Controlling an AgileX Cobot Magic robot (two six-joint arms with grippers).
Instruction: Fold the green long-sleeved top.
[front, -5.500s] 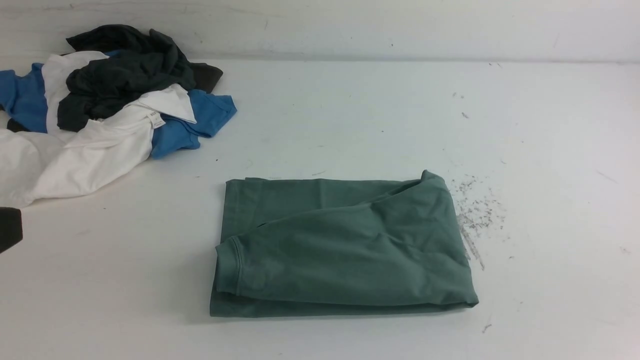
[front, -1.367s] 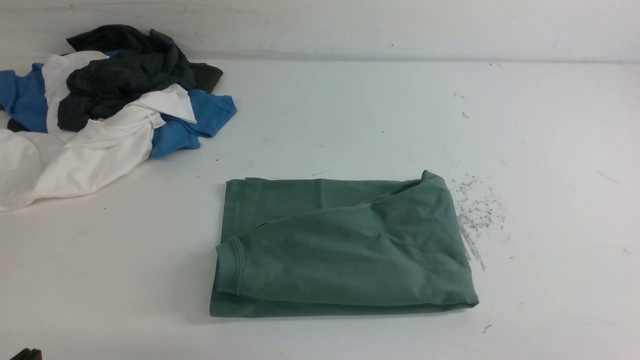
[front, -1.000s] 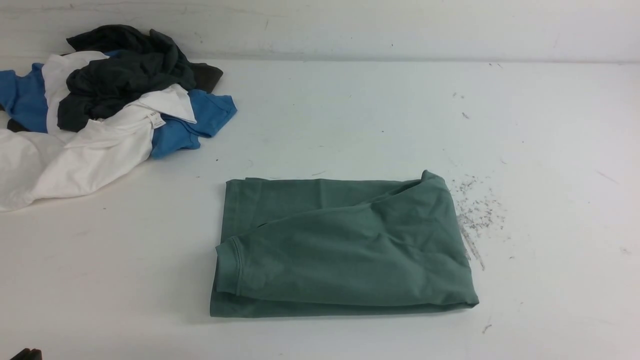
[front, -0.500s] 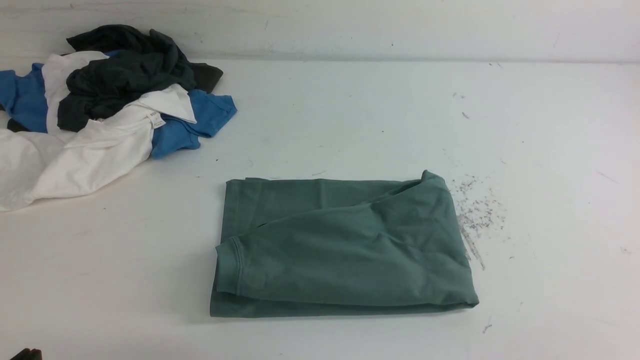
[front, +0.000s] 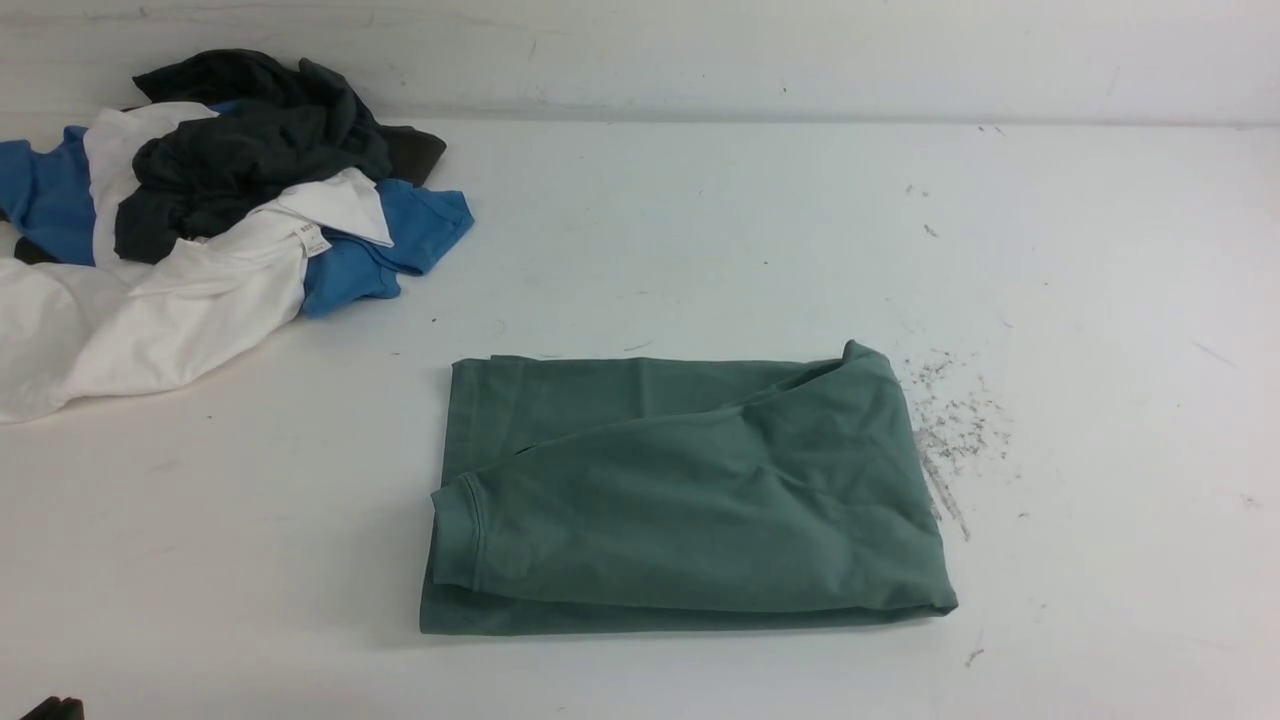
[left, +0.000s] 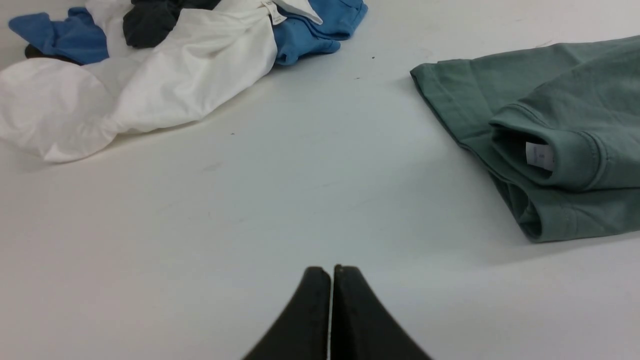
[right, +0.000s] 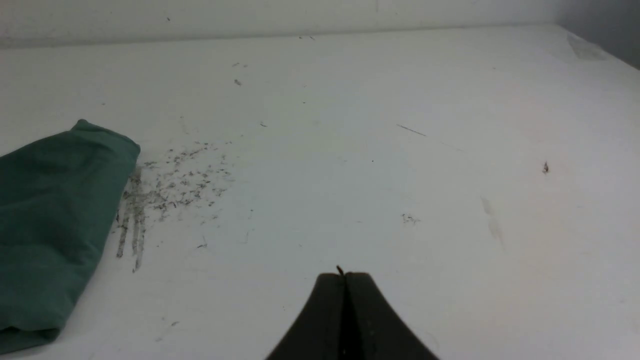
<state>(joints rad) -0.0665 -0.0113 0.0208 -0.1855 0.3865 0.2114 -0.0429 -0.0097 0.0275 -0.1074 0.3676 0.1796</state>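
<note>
White desk (front: 700, 230), scuffed, no containers on it. Top (front: 690, 500) lies mid-desk, folded into a rectangle, collar to the left. Clothes pile (front: 200, 220) far left, well apart. Left hand (left: 330, 272) and right hand (right: 345, 277) pinched closed, holding nothing, clear of cloth. Fold looks complete; best left untouched, perhaps smoothing the loose far-right corner.

No readable text anywhere. There's a small white tag (left: 539, 155) inside the collar of the green long-sleeved top (front: 690, 500), carrying faint marks too small to make out. Over in the heap, the white garment (front: 170, 310) shows a care label (front: 313, 240) with printed lines, blurred beyond reading in both views.
</note>
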